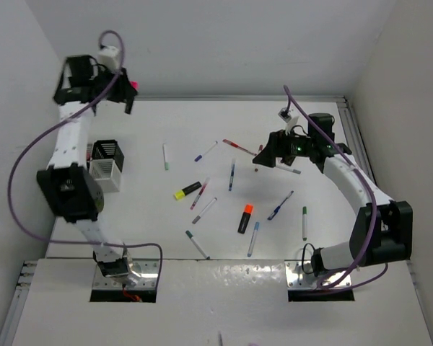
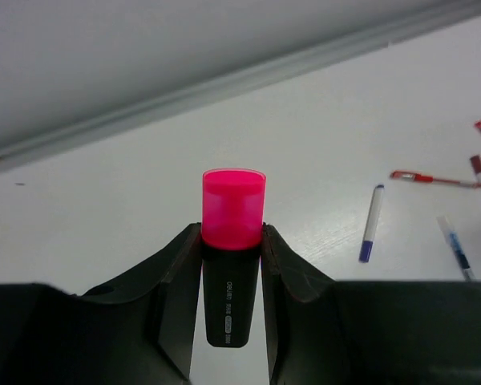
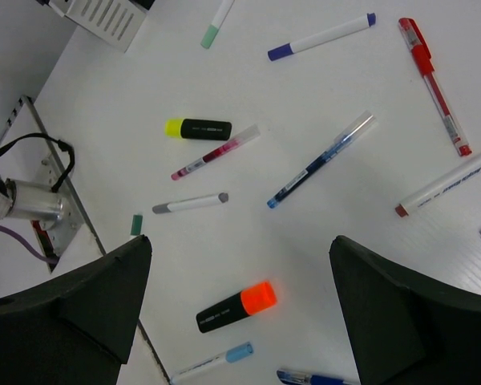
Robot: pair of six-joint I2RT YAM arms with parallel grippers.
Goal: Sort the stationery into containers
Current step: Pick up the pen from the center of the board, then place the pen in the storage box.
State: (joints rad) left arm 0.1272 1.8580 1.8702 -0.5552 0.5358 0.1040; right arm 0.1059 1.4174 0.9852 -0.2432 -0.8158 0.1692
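While left gripper [image 2: 232,241] clamps a pink highlighter [image 2: 233,210] far beyond white holder [image 1: 105,180], black holder [image 1: 117,154] just beyond it, contents unclear, right gripper [image 3: 240,249] spread wide, well right.

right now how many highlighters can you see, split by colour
pink highlighter: 1, held in the left claw
yellow highlighter: 1
orange highlighter: 1
total: 3
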